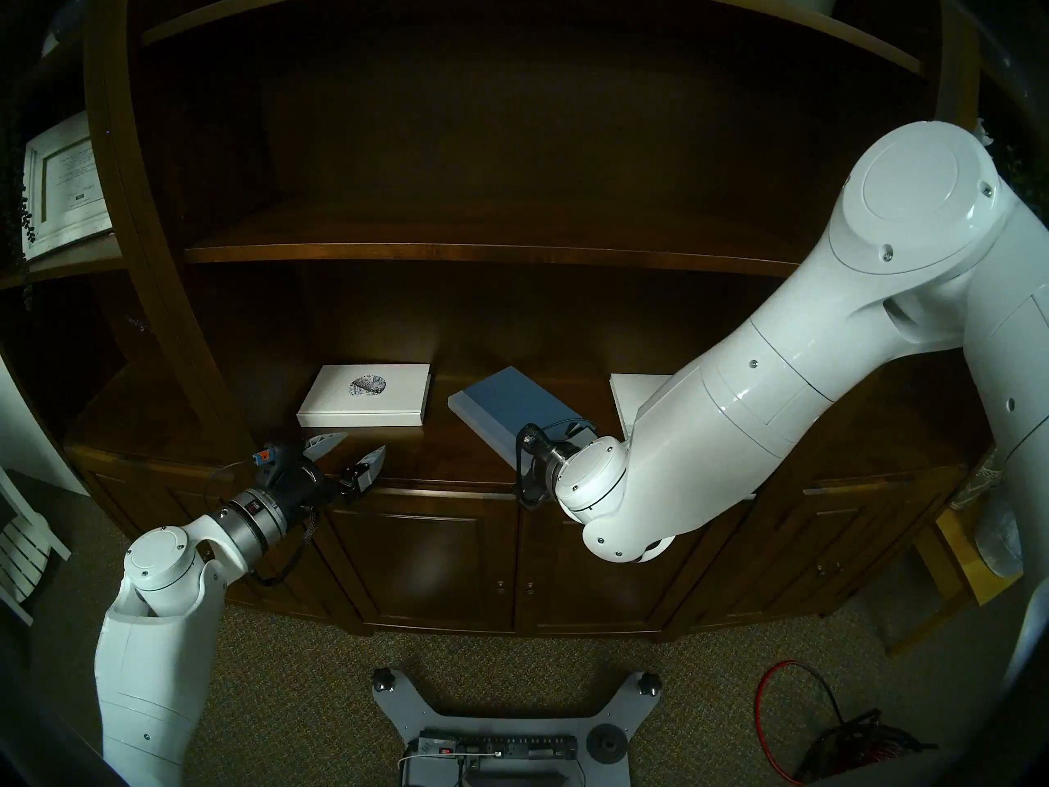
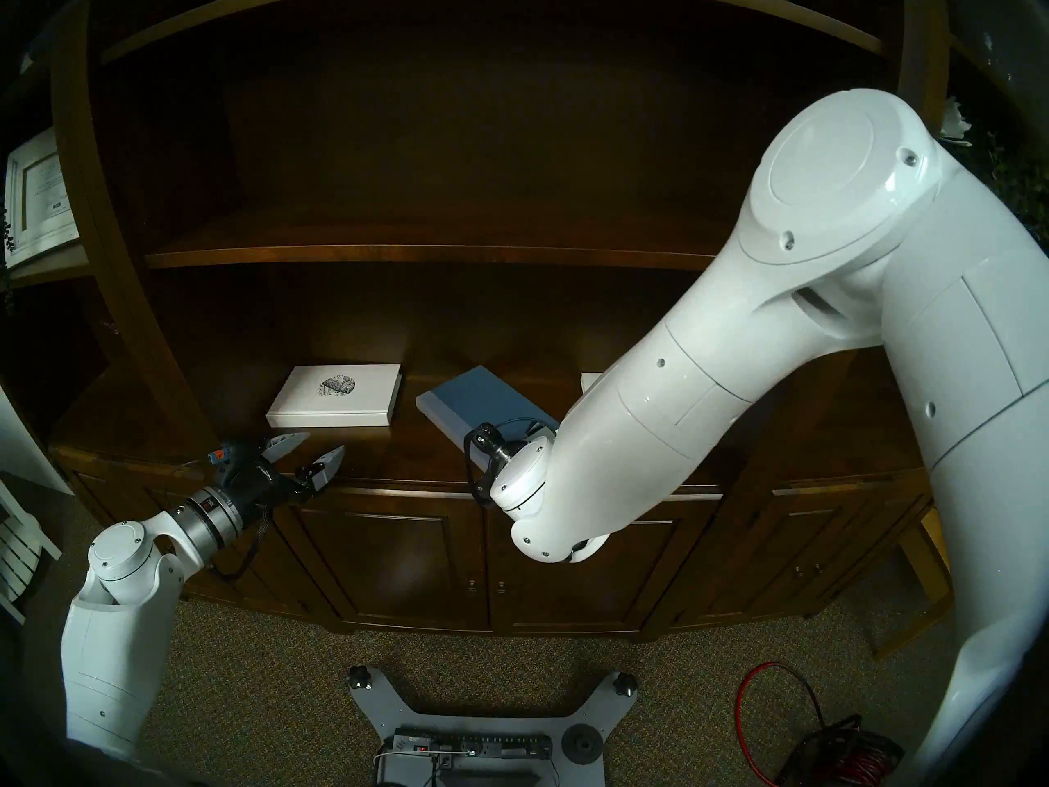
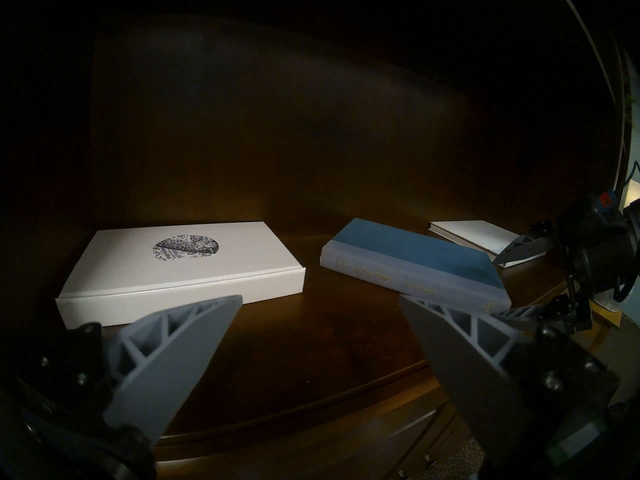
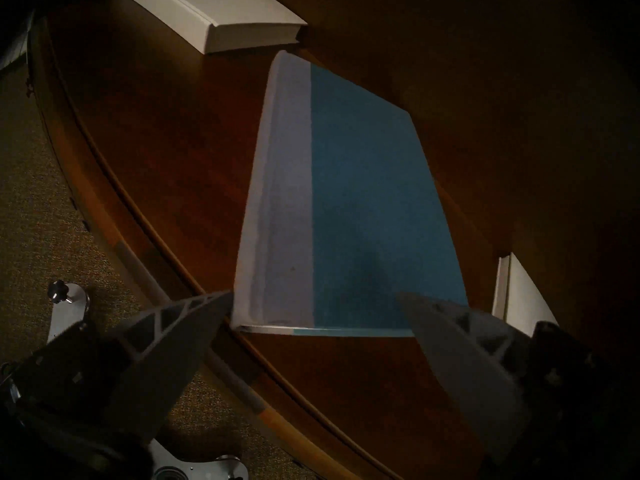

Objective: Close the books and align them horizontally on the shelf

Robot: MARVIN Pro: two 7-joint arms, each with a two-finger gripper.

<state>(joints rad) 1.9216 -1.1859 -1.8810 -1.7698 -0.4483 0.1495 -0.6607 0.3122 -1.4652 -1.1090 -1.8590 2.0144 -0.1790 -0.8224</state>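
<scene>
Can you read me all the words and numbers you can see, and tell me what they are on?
None can be read.
Blue book spine: faint gold lettering, too blurred to read.
White book with the round emblem: a picture only, no words.
Framed certificate: lines of print, too small to read.
Left arm's wrist ring: a small red mark, too small to read.

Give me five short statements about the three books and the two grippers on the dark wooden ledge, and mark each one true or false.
1. The blue book lies closed. True.
2. The blue book lies square with the emblem book. False: it lies at an angle to it.
3. The left gripper holds the emblem book. False: it is open and holds nothing.
4. The right gripper is open at the blue book's near end. True.
5. The plain white book lies on the blue book. False: it lies apart on the ledge.
</scene>
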